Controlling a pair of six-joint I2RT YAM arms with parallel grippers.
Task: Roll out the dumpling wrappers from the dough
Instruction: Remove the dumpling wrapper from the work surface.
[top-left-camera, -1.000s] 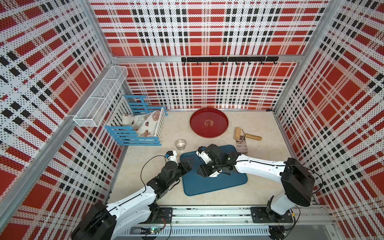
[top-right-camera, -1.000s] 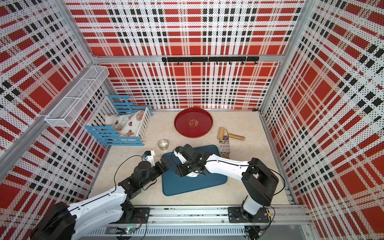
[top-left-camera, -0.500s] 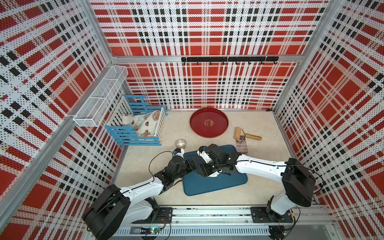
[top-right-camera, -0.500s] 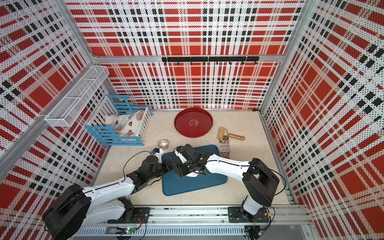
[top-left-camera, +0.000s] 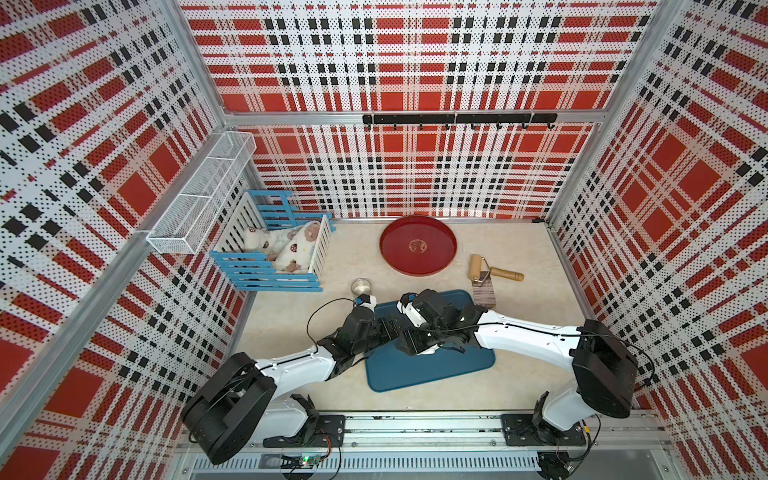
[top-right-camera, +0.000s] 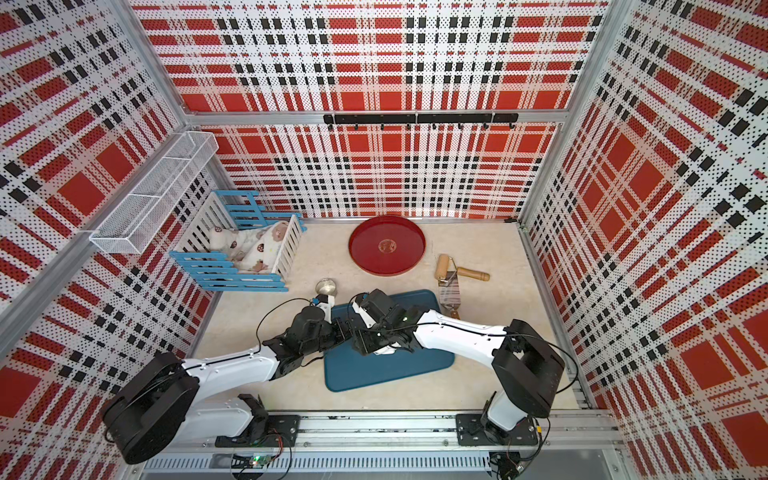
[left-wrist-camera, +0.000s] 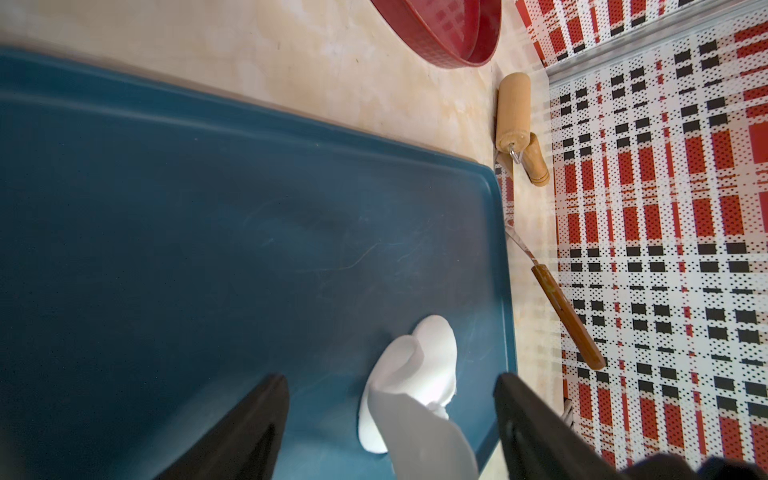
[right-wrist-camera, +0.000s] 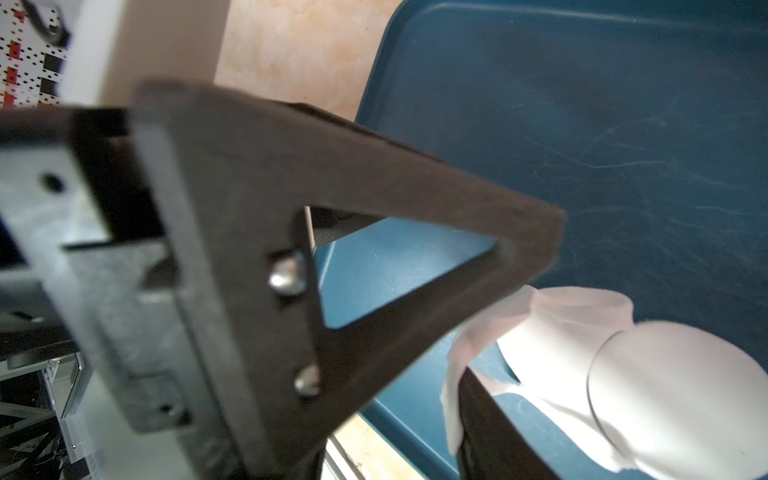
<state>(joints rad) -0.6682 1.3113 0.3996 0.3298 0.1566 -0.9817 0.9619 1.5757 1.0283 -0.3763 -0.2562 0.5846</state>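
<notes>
Black and spread wide, the two fingers of the left gripper (left-wrist-camera: 390, 379) touched nothing. Between them, on the blue mat (left-wrist-camera: 208, 249), lay the dough (left-wrist-camera: 432, 361) — a thin white sheet, folded over itself and raised at one side. Further right, the right gripper (top-left-camera: 415, 345) hung close above it. One edge of the sheet was draped over a black finger (right-wrist-camera: 498, 428), but whether the jaws pinched it I could not tell. Such a sheet seemed light, soft and easy to tear, and it would probably stick to itself where it folded, so I would take it near the thicker fold and not at the ragged border. The mat looked smooth and a little scratched. On the pale table (top-left-camera: 519, 386), from the left, stood a blue-and-white crate (top-left-camera: 270, 274), a small metal ring (top-left-camera: 360, 286), a red tray (top-left-camera: 399, 237), then a wooden roller (top-left-camera: 476, 264) and a scraper (top-left-camera: 484, 295) — the scraper lying with its handle under the right arm. Plaid perforated walls closed the cell on three sides.
</notes>
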